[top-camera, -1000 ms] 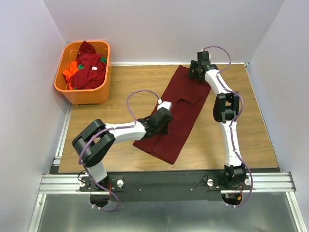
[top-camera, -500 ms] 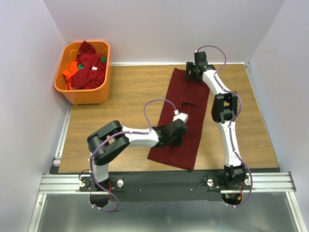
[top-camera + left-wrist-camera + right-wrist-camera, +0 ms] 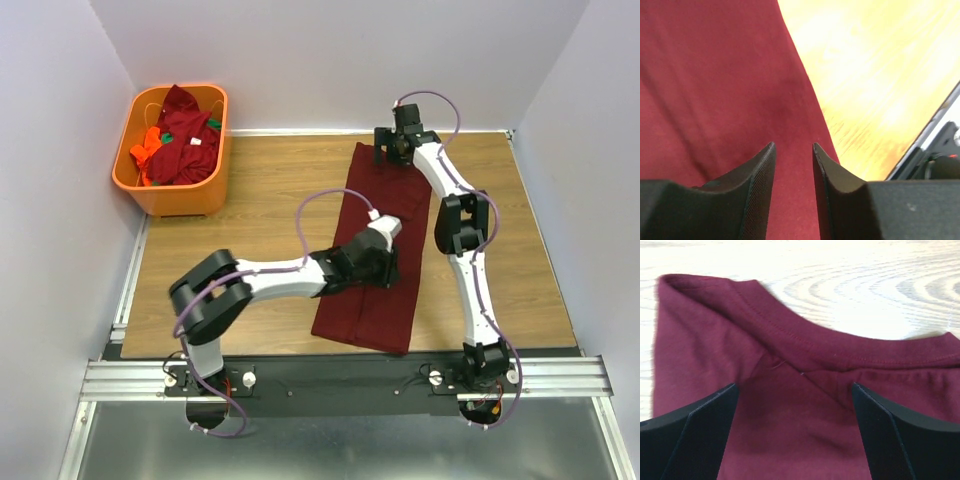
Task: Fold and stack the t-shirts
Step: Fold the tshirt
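Note:
A dark maroon t-shirt [image 3: 365, 315] lies folded into a long strip on the wooden table, running from the far edge toward the near one. My left gripper [image 3: 385, 264] hovers over the strip's middle. In the left wrist view its jaws [image 3: 793, 146] stand a little apart with nothing between them, and the cloth [image 3: 715, 75] lies flat below, near its right edge. My right gripper [image 3: 388, 152] sits at the far end of the shirt, wide open [image 3: 794, 386] over the collar [image 3: 805, 342]. More t-shirts [image 3: 182, 135], maroon, orange and green, are heaped in the basket.
The orange plastic basket [image 3: 170, 195] stands at the far left corner of the table. Bare wood [image 3: 260, 190] lies between it and the shirt. White walls close in the table at left, back and right. A metal rail [image 3: 340, 375] runs along the near edge.
My left arm swung right and dragged the shirt's near half so the strip lies straighter, then its jaws parted off the cloth. My right gripper shifted slightly left and opened wider.

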`<action>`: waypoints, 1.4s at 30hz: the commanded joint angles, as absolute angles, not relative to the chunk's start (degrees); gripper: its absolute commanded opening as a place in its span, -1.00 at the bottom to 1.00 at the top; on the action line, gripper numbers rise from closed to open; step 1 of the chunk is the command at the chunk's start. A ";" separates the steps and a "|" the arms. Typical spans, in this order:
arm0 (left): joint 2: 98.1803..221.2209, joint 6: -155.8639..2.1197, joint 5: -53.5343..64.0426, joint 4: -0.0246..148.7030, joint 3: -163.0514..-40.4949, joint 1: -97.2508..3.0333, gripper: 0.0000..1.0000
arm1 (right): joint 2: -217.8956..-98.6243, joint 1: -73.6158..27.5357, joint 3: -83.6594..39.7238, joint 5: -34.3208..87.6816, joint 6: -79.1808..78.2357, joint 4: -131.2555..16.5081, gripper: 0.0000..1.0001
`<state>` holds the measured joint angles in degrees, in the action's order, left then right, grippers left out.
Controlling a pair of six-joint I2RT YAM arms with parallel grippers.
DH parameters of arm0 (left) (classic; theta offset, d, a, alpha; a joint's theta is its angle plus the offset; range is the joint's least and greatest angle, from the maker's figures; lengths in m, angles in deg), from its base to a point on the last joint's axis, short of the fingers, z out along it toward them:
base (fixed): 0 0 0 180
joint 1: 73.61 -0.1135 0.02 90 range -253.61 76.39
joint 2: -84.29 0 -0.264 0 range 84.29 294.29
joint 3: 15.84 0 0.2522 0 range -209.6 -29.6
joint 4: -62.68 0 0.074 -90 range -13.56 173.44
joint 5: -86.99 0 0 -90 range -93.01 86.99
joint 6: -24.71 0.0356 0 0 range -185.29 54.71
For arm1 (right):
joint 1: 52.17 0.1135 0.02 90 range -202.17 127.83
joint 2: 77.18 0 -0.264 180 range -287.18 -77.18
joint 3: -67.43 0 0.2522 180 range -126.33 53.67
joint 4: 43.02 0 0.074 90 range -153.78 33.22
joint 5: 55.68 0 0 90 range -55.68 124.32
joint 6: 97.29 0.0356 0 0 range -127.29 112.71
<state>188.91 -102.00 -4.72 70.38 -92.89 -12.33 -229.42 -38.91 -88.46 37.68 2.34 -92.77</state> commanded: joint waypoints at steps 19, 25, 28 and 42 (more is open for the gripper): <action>162.42 -113.45 -7.84 69.68 -64.41 -25.45 -0.43 | -202.14 -33.62 -47.14 42.06 17.32 -85.08 0.75; 163.31 -116.09 -9.68 69.68 -64.06 -21.67 -0.46 | -209.97 -32.83 -51.18 43.90 16.18 -85.08 0.68; 163.05 -116.88 -9.95 69.76 -63.88 -21.40 -0.46 | -213.05 -32.48 -52.41 42.59 15.30 -85.17 0.68; 153.64 -117.41 -15.40 75.39 -63.44 -25.97 -0.40 | -228.52 -24.31 -74.11 36.00 15.56 -90.70 0.69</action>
<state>155.62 -117.30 -12.39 73.37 -63.93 -24.22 -221.27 -27.22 -70.86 42.31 13.20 -84.39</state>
